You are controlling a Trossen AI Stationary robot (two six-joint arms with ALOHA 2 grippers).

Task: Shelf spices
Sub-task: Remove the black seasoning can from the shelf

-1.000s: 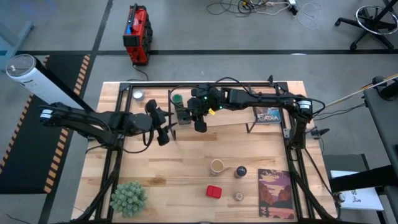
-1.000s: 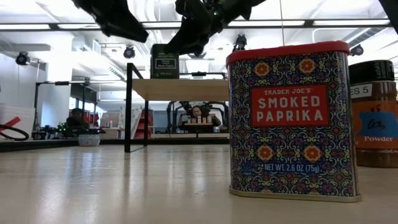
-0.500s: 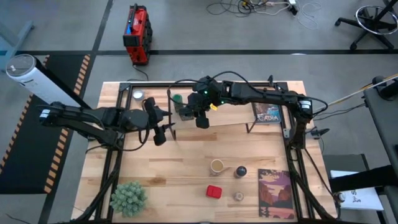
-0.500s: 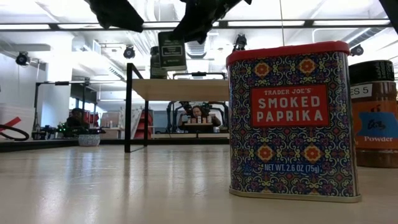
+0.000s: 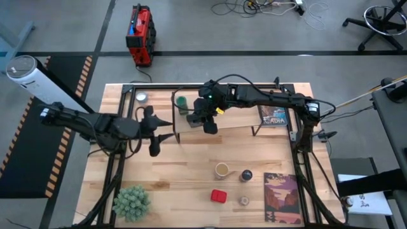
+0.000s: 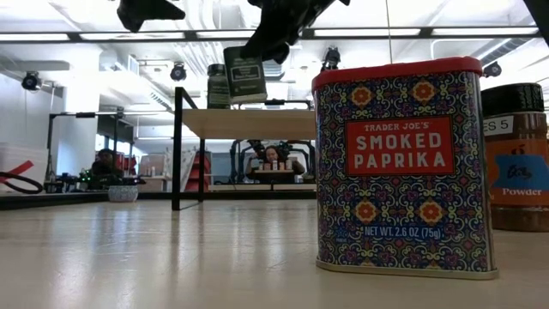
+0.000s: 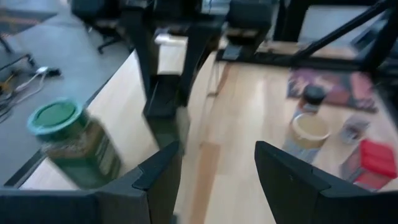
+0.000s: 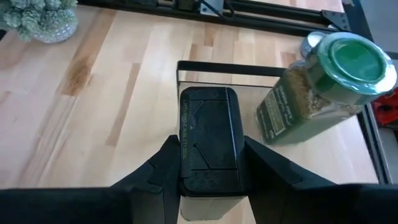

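The red-lidded square tin (image 6: 401,167), which is standing close to the low camera, is showing "TRADER JOE'S SMOKED PAPRIKA" on a red panel and "NET WT. 2.6 OZ (75g)" along its base. The dark-lidded brown jar (image 6: 515,157) just beside it is showing only fragments at the picture's edge: "ES 5" on a white strip and "Powder" on an orange label. The book (image 5: 274,117) lying near the worktop's far right corner is carrying a white title that is too small to read surely, and the label on the dark tin (image 6: 245,74) held up over the shelf is not legible either.
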